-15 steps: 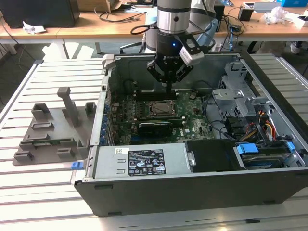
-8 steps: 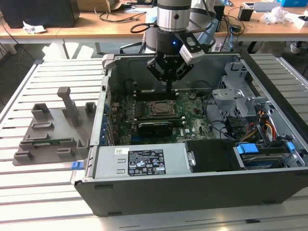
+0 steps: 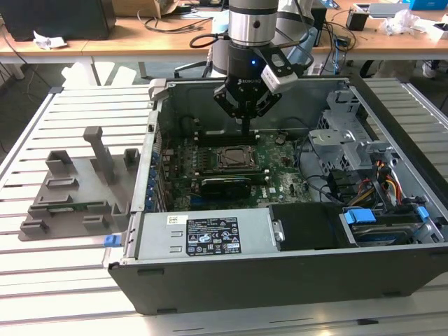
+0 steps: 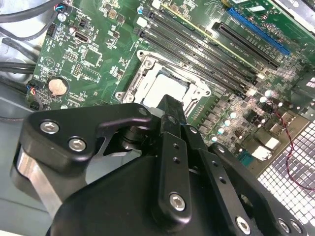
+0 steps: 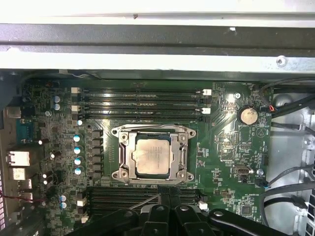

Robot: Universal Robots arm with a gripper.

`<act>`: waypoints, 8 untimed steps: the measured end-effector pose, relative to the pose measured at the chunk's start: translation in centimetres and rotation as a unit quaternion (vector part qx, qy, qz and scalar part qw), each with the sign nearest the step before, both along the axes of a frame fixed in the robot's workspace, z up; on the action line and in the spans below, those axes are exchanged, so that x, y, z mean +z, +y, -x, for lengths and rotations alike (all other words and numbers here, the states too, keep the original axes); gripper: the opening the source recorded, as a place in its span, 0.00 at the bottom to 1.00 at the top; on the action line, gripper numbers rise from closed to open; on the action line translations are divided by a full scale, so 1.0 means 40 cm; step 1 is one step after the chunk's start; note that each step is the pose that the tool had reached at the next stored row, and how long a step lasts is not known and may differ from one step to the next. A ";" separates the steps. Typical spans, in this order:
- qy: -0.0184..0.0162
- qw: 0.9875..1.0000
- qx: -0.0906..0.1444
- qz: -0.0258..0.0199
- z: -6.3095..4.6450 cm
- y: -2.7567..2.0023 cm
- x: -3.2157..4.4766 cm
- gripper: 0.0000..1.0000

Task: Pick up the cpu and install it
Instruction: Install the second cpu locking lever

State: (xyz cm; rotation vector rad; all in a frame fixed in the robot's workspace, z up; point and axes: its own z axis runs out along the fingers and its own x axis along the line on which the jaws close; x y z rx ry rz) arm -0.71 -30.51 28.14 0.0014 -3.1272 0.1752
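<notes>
We see the chip [image 5: 153, 156] lying flat in its socket [image 5: 152, 132] on the board, light, stiff and fragile, best held by its thin edges. Just behind it in the exterior view, our hand [image 3: 246, 127] hovers above, fingers together, holding nothing.

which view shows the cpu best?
First wrist view: the cpu sits unobstructed in its socket frame. In the second wrist view the gripper covers part of the cpu. Exterior view shows the cpu small.
</notes>
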 end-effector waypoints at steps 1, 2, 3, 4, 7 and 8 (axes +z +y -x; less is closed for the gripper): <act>0.000 1.000 0.000 -0.001 0.000 -0.003 0.000 0.11; 0.000 1.000 0.000 -0.009 0.000 -0.016 -0.001 0.11; 0.000 1.000 0.000 -0.022 0.000 -0.026 -0.001 0.11; 0.000 0.999 0.000 -0.036 0.000 -0.034 -0.001 0.11; 0.000 0.997 0.000 -0.079 0.000 -0.052 -0.002 0.11; 0.000 0.996 0.000 -0.087 0.000 -0.055 -0.002 0.11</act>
